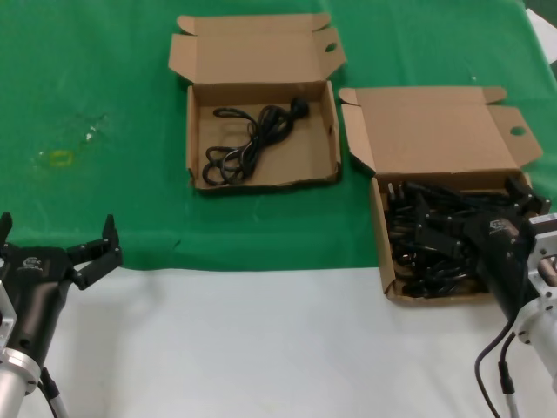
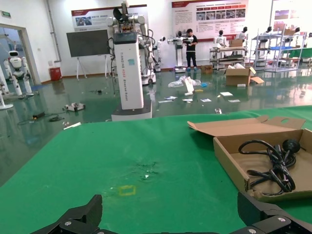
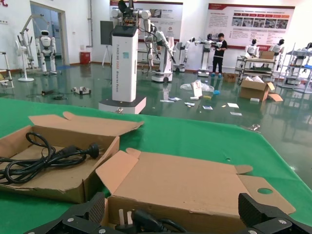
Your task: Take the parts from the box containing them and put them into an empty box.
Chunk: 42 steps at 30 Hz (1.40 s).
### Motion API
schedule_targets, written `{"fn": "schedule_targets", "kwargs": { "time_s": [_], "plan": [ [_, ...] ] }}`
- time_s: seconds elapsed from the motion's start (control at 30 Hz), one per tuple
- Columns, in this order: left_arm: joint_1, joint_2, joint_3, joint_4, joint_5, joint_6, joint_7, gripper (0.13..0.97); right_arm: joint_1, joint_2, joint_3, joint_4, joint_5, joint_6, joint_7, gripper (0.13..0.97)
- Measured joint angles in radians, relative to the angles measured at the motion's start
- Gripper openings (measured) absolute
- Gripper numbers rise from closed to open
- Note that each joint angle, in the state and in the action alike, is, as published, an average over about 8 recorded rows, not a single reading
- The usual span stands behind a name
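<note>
Hanging over piled cords (image 1: 426, 248), right hand (image 1: 474, 228) spread.

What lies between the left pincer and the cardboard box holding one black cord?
Head view: only bare green cloth separates the open left pincer from the brown cardboard box holding one black cord.

Two boxes sit on the table (image 1: 104, 70). The one holding the pile of cords (image 1: 435, 239) is on the right (image 1: 387, 261), nearer the robot. The other box (image 1: 193, 139) sits left of it and farther back, with one cord (image 1: 248, 144) inside. The right gripper (image 1: 474, 228) is above the right box, left gripper (image 1: 91, 257) low at the left edge, well apart from both.
</note>
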Motion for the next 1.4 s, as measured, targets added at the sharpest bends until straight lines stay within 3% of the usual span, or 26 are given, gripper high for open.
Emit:
{"fn": "schedule_targets", "kwargs": {
  "time_s": [1.4],
  "plan": [
    [0.000, 0.000, 0.000, 0.000, 0.000, 0.000, 0.000, 0.966, 0.000, 0.000, 0.000, 0.000, 0.000, 0.000, 0.000, 0.966]
  ]
}}
